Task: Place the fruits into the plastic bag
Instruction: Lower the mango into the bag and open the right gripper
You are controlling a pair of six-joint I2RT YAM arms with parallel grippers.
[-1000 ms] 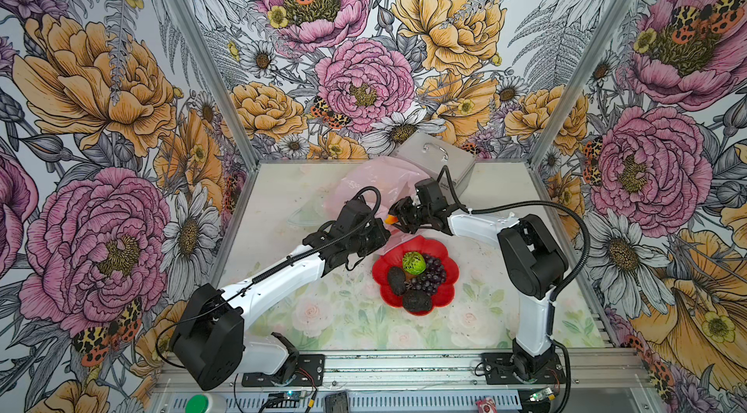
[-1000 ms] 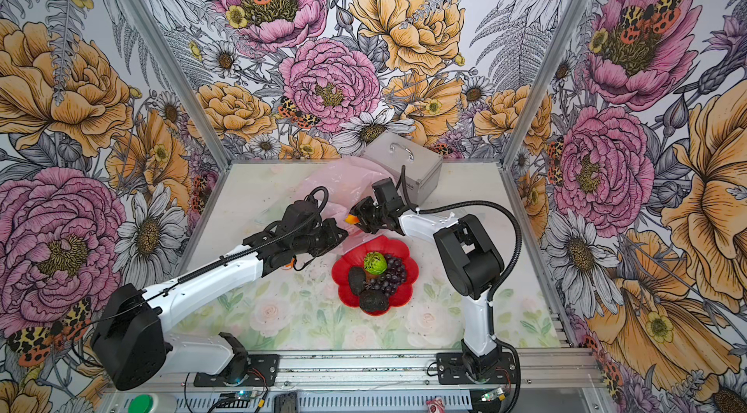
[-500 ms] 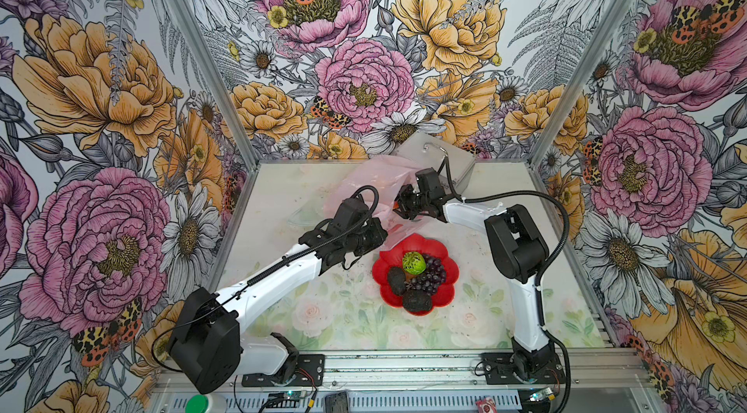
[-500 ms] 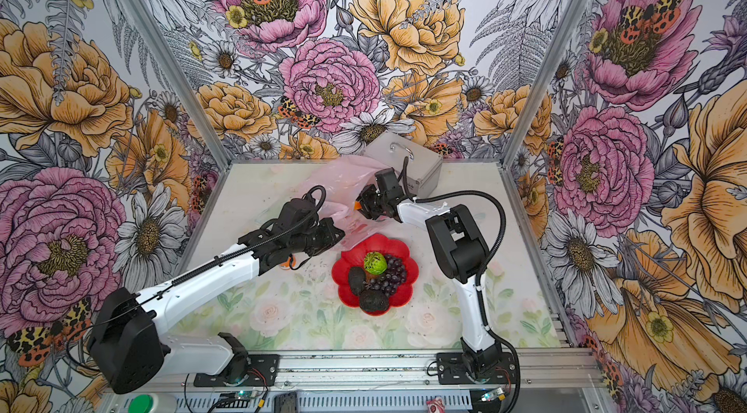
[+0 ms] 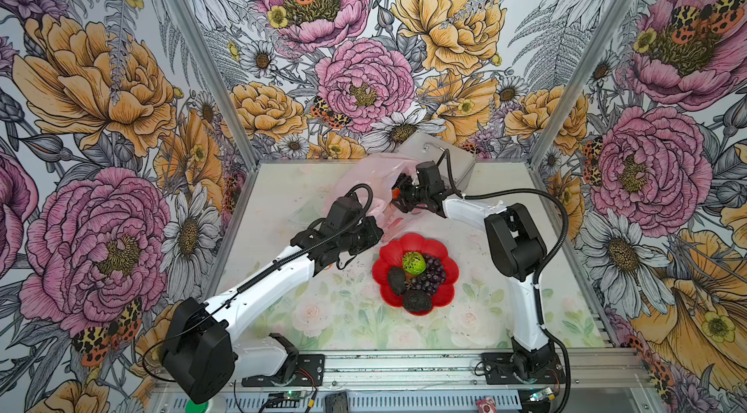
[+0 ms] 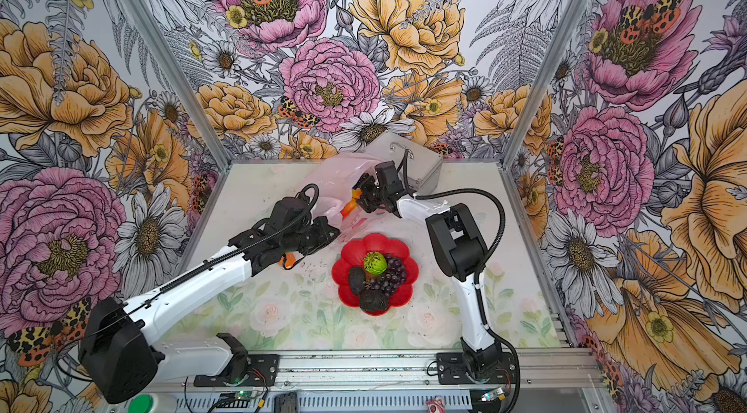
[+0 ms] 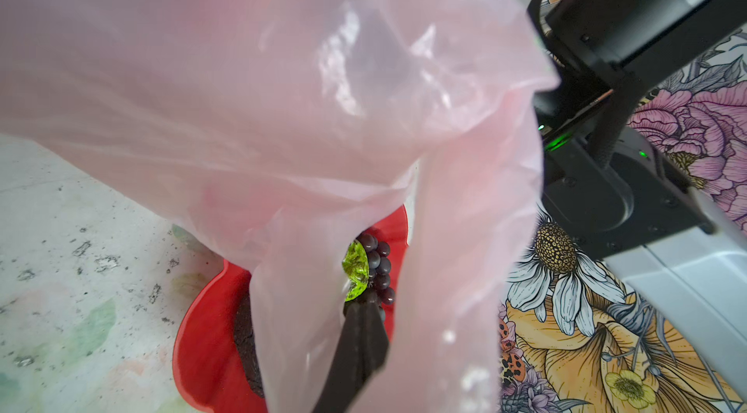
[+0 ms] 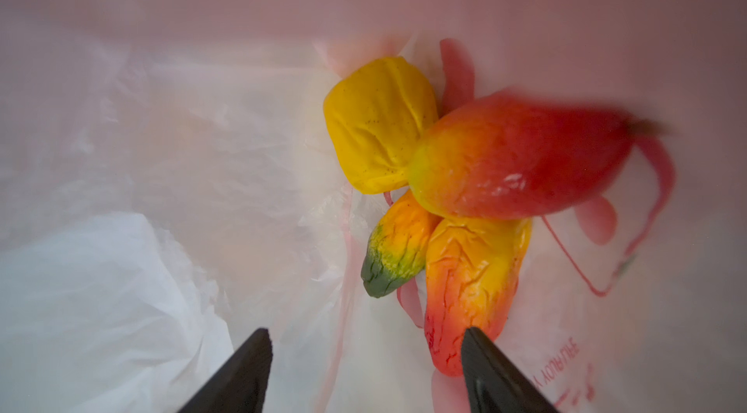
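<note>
While you are pinching the bag (image 7: 283,87) rim in the left gripper (image 7: 364,310) to prop its mouth open, you are holding the right gripper (image 8: 364,336) wide inside, so the peach (image 8: 521,160) is lying free against the lemon (image 8: 380,124) and mangoes (image 8: 473,277)

The table (image 5: 323,310) is a flat top with a pale floral print (dark scuff marks show near its middle). Four items rest directly on it: a red flower-shaped plate (image 5: 420,243) near the centre, a pink plastic bag (image 5: 364,182) behind the plate, an orange fruit under the left arm, and a silver metal case (image 5: 463,168) at the back edge, just beside the bag.
</note>
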